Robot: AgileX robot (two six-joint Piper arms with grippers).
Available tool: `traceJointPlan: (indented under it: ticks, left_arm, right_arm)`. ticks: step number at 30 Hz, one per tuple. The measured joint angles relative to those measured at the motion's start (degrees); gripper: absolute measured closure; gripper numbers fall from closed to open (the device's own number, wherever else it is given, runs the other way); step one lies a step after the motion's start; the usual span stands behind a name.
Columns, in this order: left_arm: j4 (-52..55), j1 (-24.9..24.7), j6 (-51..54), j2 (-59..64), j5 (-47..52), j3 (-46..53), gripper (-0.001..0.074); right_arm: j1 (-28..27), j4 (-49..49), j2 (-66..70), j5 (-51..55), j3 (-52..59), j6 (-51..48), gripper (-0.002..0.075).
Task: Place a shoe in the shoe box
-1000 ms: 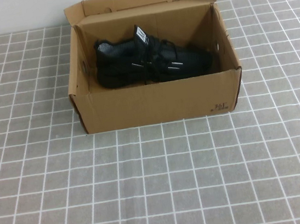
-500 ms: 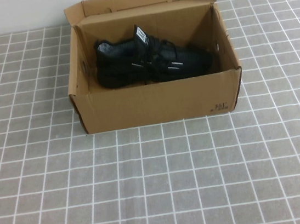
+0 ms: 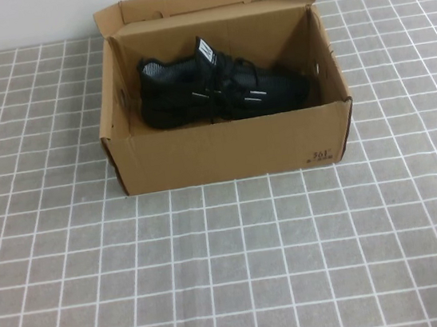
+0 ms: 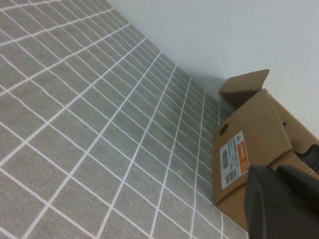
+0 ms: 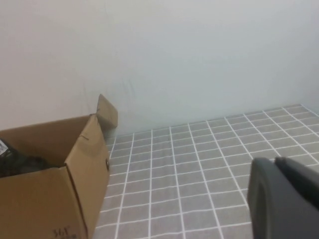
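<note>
Showing box label (image 4: 234,160) — L-wrist only; tools off-cam overhead.

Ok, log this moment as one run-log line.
shoe: inside shoe box | lid: open | left gripper: off box's end | right gripper: beside box, over table | both hold nothing
</note>
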Motion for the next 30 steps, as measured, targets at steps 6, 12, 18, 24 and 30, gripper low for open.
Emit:
traceJointPlan:
  ticks: [6,12,18,24,30]
  left_arm:
    - [0.00,0.00,0.00,0.00,-0.13,0.00,0.0736]
    - [0.00,0.00,0.00,0.00,-0.22,0.00,0.0736]
    - [0.00,0.00,0.00,0.00,-0.26,0.00,0.0736]
    - [0.00,0.00,0.00,0.00,-0.35,0.00,0.0736]
    - [0.00,0.00,0.00,0.00,-0.35,0.00,0.0736]
  right_arm:
    - [0.00,-1.05,-1.01,4.49,1.19,0.00,0.0742]
    - [0.00,-4.26,-1.01,17.78,1.19,-0.82,0.0742]
    - [0.00,-4.37,-1.01,22.20,1.19,-0.82,0.0742]
    - [0.00,-4.28,-1.01,22.40,1.19,-0.82,0.0742]
    - [0.00,-4.28,-1.01,22.43,1.19,-0.82,0.0742]
